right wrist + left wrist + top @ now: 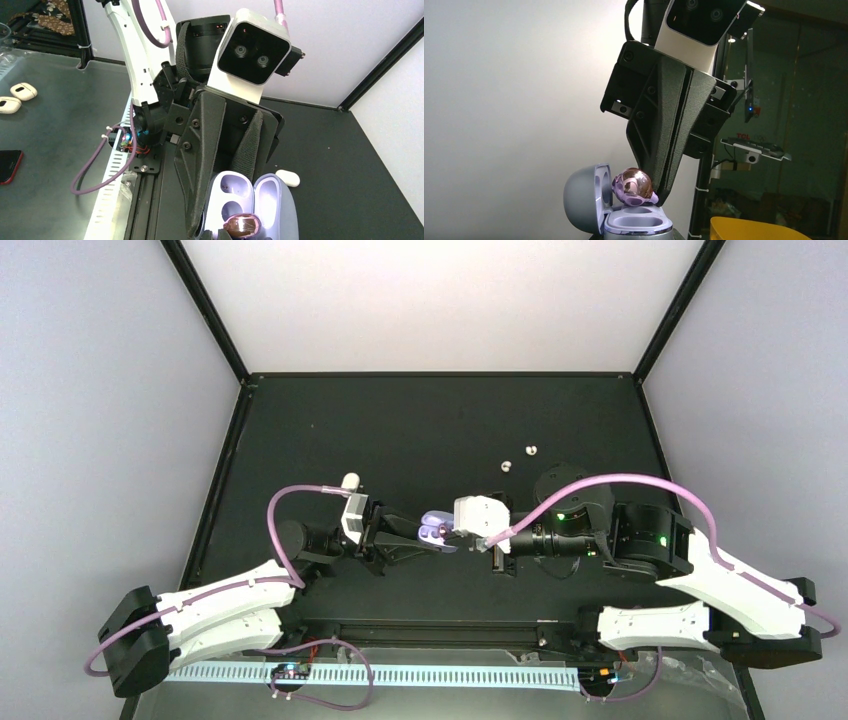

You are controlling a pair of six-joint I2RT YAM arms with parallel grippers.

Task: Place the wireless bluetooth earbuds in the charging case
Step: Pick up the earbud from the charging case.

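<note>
Purple earbud (633, 186) sits pinched tight in the right gripper (655, 196), just above the open charging case (636, 220) — itself clamped by the left gripper (425, 543). Nothing seated yet; two white buds (505, 465) lie well beyond it.

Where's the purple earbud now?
The purple earbud is mid-table in the top view, pinched in the right gripper just above the open charging case held by the left gripper.

Glossy purple earbud (634, 187), lilac case (584, 200), black table (420, 430)

Jaws pinch purple earbud (634, 186) over open case (589, 200)
</note>
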